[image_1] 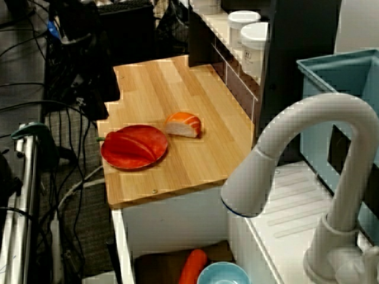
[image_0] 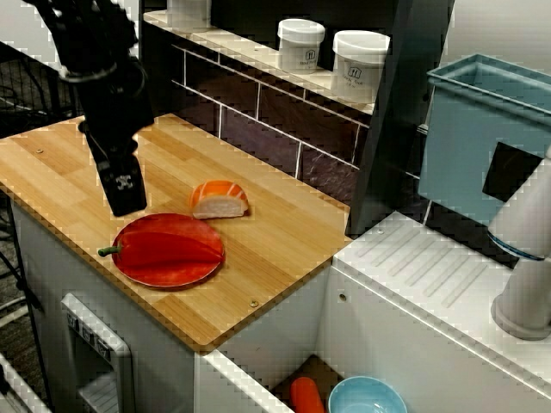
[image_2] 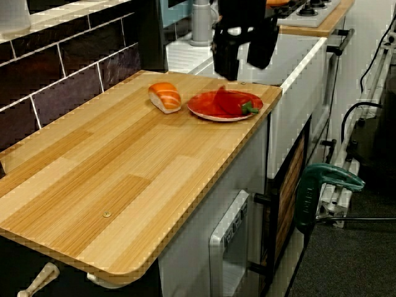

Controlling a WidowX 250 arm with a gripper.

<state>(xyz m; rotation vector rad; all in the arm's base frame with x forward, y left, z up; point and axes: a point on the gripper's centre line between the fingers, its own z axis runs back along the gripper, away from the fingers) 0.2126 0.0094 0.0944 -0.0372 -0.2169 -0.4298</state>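
Gripper [image_2: 243, 59] hovers just above the red pepper [image_0: 168, 245], fingers apart, holding nothing. Pepper lies flat on red plate [image_0: 172, 280] near the wooden counter [image_0: 284, 249] edge, sushi piece [image_0: 220, 200] beside it. Probably light, hard, slick plastic; pinch across mid-body.

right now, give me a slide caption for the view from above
End effector hovers open above a pepper on a red plate, sushi beside it on the counter.
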